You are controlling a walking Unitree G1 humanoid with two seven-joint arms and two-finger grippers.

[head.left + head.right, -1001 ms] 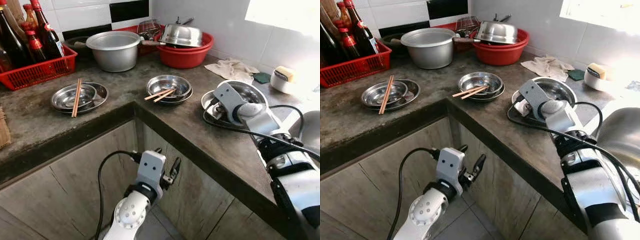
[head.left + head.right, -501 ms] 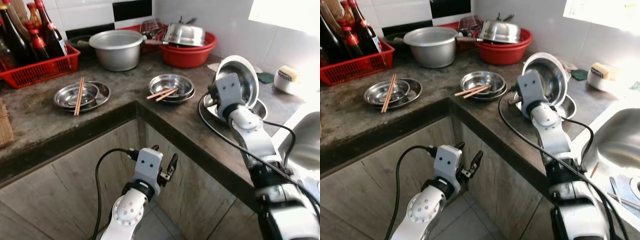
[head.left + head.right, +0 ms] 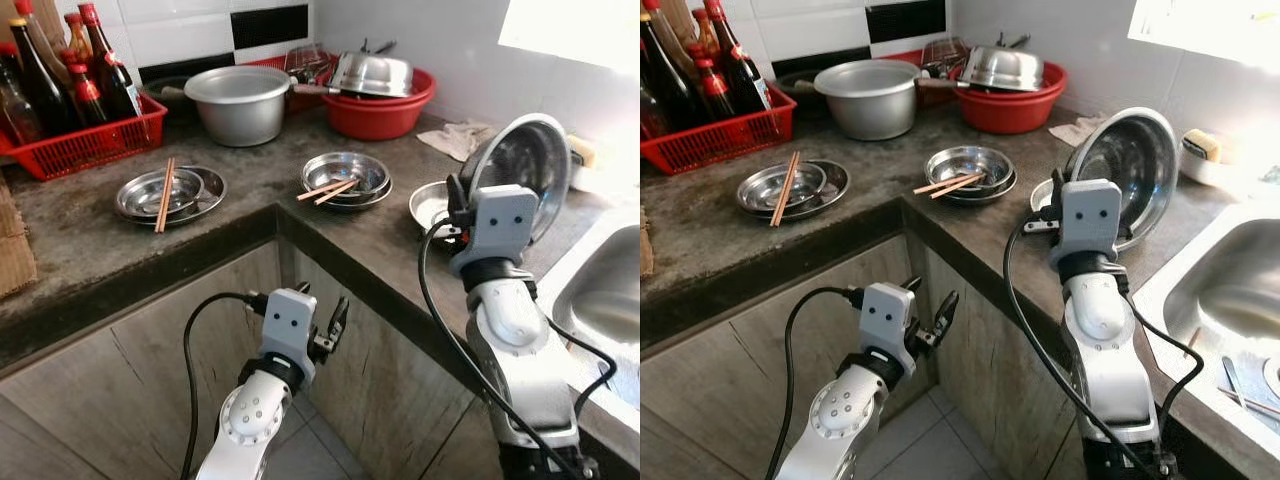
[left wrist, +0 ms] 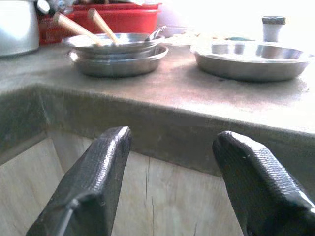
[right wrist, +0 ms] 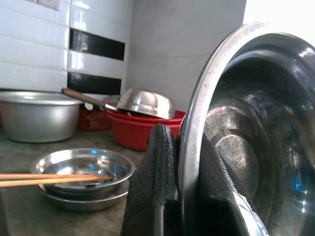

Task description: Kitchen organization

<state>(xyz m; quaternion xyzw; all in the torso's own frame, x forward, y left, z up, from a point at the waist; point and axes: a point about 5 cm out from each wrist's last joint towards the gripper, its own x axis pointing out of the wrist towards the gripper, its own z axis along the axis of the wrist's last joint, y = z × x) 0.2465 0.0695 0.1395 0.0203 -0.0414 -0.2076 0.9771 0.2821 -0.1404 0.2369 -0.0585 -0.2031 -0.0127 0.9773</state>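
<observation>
My right gripper (image 5: 184, 138) is shut on the rim of a steel bowl (image 3: 522, 160). It holds the bowl tilted on edge in the air above the counter's right end, beside the sink (image 3: 600, 290). A shallow steel plate (image 3: 430, 205) stays on the counter below it. Two more steel bowl stacks sit on the counter, one in the middle (image 3: 345, 175) and one at the left (image 3: 165, 192), each with wooden chopsticks (image 3: 322, 189) across it. My left gripper (image 3: 322, 305) hangs open below the counter edge, in front of the cabinet, with nothing between its fingers (image 4: 98, 172).
At the back stand a red basket of bottles (image 3: 85, 148), a large steel pot (image 3: 237, 100) and a red basin (image 3: 385, 110) with steel ware in it. A cloth (image 3: 455, 138) lies by the wall. Cabinet doors (image 3: 130, 390) run under the counter.
My right gripper has lifted the steel bowl off the plate on the counter and swung it up and right toward the sink. The left arm has stayed in place.
</observation>
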